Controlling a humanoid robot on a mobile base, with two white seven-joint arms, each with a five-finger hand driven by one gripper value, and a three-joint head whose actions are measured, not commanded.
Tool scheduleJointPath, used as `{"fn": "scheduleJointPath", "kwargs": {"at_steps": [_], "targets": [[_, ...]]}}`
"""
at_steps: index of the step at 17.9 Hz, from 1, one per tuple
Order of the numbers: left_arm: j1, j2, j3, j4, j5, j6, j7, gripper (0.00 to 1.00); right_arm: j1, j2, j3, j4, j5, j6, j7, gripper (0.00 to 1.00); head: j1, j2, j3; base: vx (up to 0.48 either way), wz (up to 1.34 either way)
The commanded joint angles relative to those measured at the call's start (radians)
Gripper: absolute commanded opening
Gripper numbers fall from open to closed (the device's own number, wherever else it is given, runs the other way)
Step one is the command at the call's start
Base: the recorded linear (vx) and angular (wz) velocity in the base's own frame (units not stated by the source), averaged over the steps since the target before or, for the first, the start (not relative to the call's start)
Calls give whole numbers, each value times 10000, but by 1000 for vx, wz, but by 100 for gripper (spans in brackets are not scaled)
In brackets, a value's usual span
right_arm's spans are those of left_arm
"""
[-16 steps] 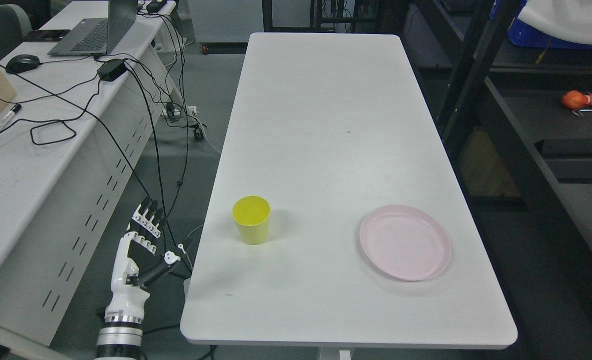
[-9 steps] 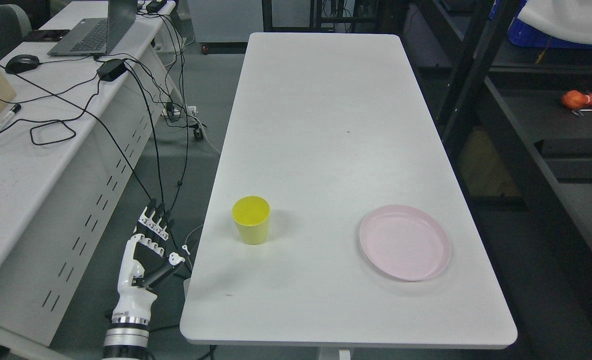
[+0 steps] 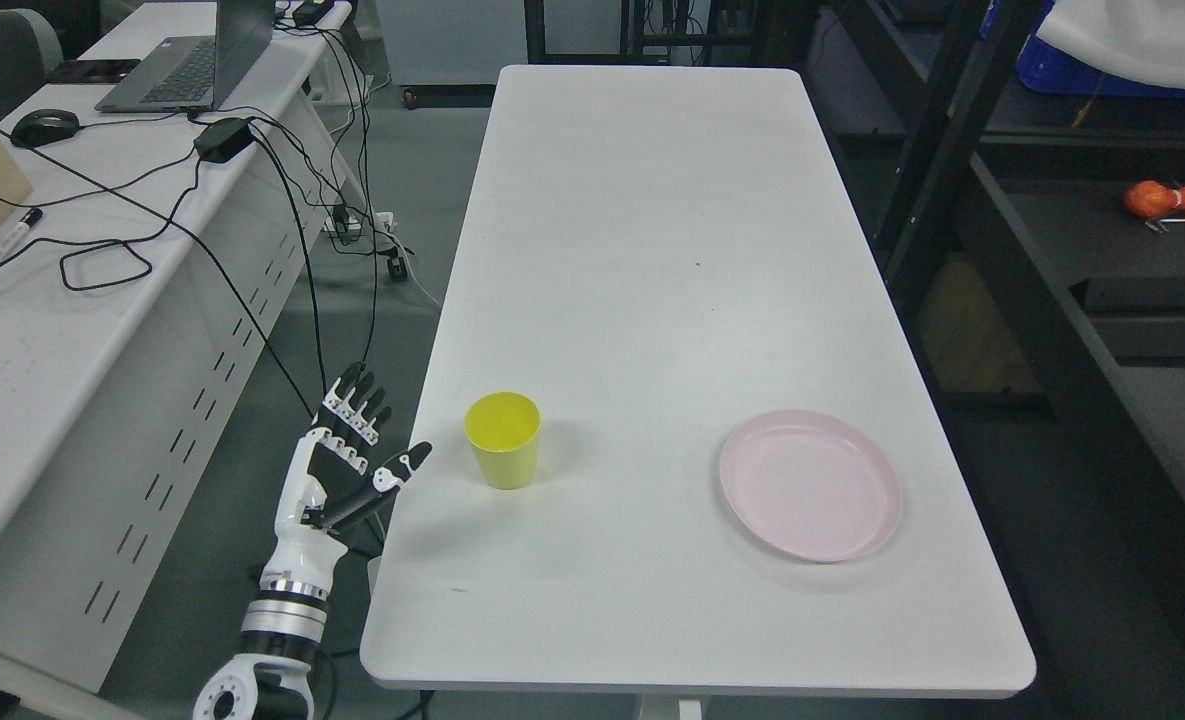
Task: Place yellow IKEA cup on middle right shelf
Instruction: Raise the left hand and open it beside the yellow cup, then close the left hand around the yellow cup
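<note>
White and long, the table [image 3: 652, 250] runs away from us down the middle of the view, with grey floor to either side; on its near half we see the yellow cup [image 3: 502, 438] standing upright, mouth open toward us, close to the table's left edge; well apart from it, toward the right edge, lies a pink plate [image 3: 810, 484], flat on the surface.

We find the left hand [image 3: 347, 455] just off the table's left edge, beside the cup but not touching it; the forearm rises from the lower left of the view, its white-and-silver wrist cuff below, the palm turned roughly toward the cup; the four fingers [image 3: 354, 405] are straight and held side by side, pointing up and away from us, while the thumb [image 3: 392, 475] sticks out to the right, its dark tip reaching over the table's edge toward the cup (a clear gap lies between tip and cup wall); the hand is spread and holds nothing. We see no right arm.

To the left stands a second white desk [image 3: 52, 330] carrying a laptop [image 3: 192, 60], a mouse [image 3: 44, 127], a marker [image 3: 9, 240] and a tangle of black cables [image 3: 282, 200]; to the right we make out dark shelving [image 3: 1082, 250], with a small orange object [image 3: 1160, 199] lying on one of its levels.
</note>
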Motion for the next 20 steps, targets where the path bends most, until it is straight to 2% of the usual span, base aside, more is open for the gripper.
{"fn": "scheduleJointPath", "kwargs": {"at_steps": [1,5,7,20], "targets": [[-1229,174,-48,2465,-135,32,-233,99,138,-175,169,0,-245,8,-8,99,0,0,0,0,0],[-1550,174,303,2619,-135,920,-187,99,138,-175,169,0,-245,8,-8,99,0,0,0,0,0],[-1933,174,306,3002,-150,983,-218,99,138,-175,184,0,-245,8,-8,99,0,0,0,0,0],[-1721,174,-3237,2420,-580,432,-509,99,138,-175,169,0,-245,8,-8,99,0,0,0,0,0]]}}
